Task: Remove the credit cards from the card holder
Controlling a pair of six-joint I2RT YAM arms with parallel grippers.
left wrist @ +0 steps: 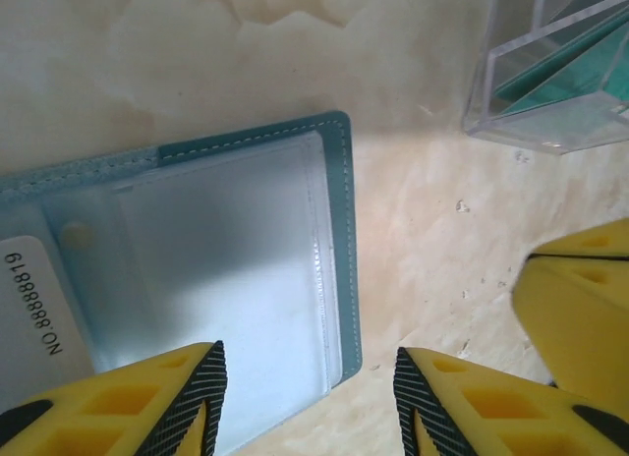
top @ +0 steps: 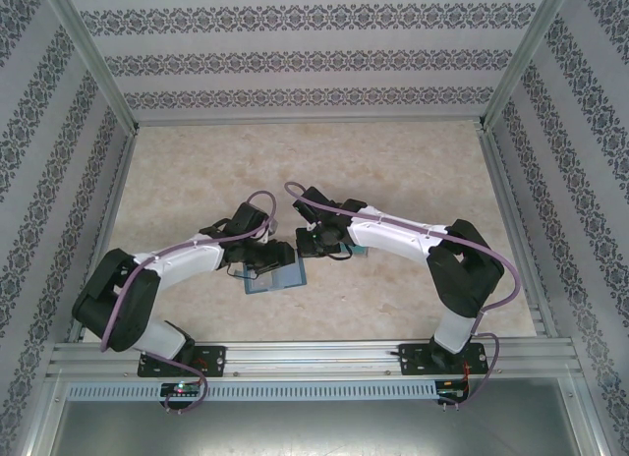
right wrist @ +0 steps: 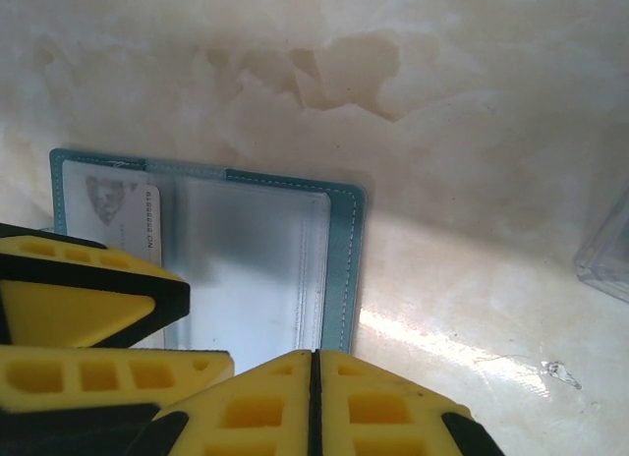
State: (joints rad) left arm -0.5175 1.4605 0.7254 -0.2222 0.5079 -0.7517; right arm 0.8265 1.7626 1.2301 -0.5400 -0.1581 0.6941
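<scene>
One card (left wrist: 28, 301) inside, card holder (left wrist: 346, 240) open

The card holder (top: 278, 279) (left wrist: 246, 250) (right wrist: 265, 259) lies open and flat on the table (top: 393, 161), inner side up. It is teal with pale stitching along its rim, and its clear pockets show a blue-grey lining. One credit card (left wrist: 25, 299) (right wrist: 108, 205) sits in the left pocket, pale, with a small picture and a black printed number running along its edge. Teal-green cards (left wrist: 565, 73) stand tilted inside a clear-walled box (left wrist: 491, 92), near the holder's right corner but apart from it.
</scene>
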